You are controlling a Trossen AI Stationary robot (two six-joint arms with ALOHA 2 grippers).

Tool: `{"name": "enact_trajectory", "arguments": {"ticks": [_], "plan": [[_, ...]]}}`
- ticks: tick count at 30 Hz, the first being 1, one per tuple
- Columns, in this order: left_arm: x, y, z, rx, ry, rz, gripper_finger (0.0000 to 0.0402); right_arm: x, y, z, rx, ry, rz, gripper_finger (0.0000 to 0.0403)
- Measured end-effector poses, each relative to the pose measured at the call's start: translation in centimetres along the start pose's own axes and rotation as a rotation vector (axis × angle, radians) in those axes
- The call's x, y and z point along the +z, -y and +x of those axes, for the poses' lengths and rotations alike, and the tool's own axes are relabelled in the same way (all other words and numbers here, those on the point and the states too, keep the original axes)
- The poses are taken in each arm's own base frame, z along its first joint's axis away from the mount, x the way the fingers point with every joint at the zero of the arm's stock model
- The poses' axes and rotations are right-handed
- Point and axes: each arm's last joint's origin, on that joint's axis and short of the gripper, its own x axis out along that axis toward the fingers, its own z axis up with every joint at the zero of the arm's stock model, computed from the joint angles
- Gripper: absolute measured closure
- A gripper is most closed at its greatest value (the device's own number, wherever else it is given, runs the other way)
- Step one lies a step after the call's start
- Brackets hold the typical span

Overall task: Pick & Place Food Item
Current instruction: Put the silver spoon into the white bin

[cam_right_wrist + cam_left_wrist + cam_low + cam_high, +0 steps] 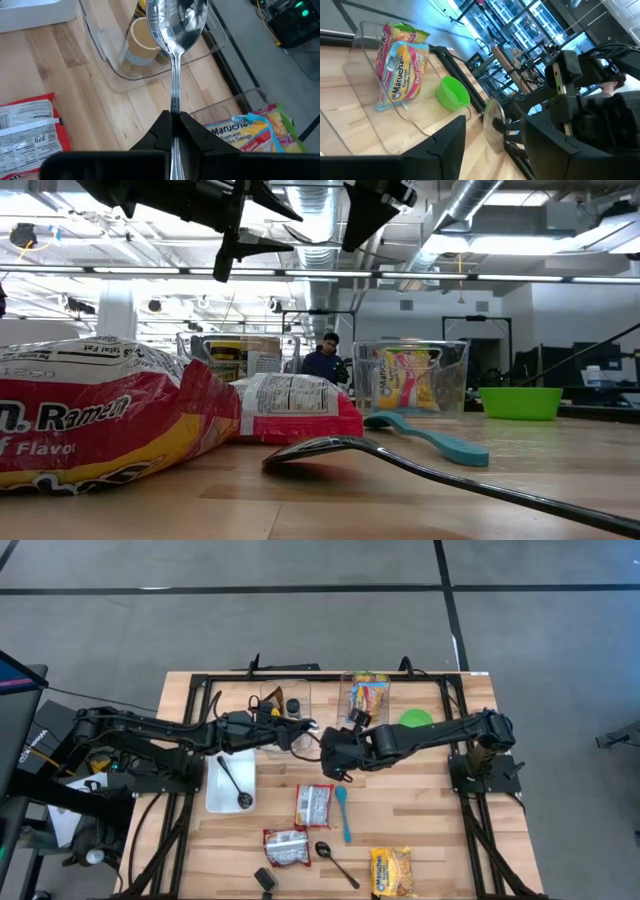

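Observation:
My right gripper (173, 118) hangs over the table's middle (327, 752), shut on a silver spoon (176, 25). The spoon's bowl (493, 126) stands edge-on between the open fingers of my left gripper (495, 129), which reaches in from the left (303, 730); whether those fingers touch it I cannot tell. Ramen packets lie flat on the table at the near middle (313, 805), (286, 847) and near right (391, 871). Two more ramen packets stand in a clear bin at the far edge. My right gripper pinches the spoon's handle (173, 106) between its two fingers, which lie along it. The fingers slant down from the table's right side. The bowl sticks out beyond the fingertips, lifted clear above the table.
A white tray (215, 795) holds a black spoon (235, 785) at the left. A teal spoon (343, 812) and a second black spoon (335, 862) lie among the packets. A green bowl (416, 720) and a clear bin with jars (285, 700) stand at the far side.

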Motion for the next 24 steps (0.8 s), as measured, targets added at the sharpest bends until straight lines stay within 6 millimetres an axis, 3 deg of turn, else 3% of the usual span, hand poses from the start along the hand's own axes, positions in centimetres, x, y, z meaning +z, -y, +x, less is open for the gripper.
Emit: {"name": "enact_trajectory", "arguments": {"ticks": [9,24], "plan": [[0.0,0.0,0.0,0.004,0.003,0.000,0.0233,0.0,0.0,0.0,0.000,0.002,0.064,0.0397],[-0.1,0.0,0.0,-0.003,-0.006,0.009,0.0204,1.2,0.5,0.6,0.020,0.072,0.259,0.0397]]}}
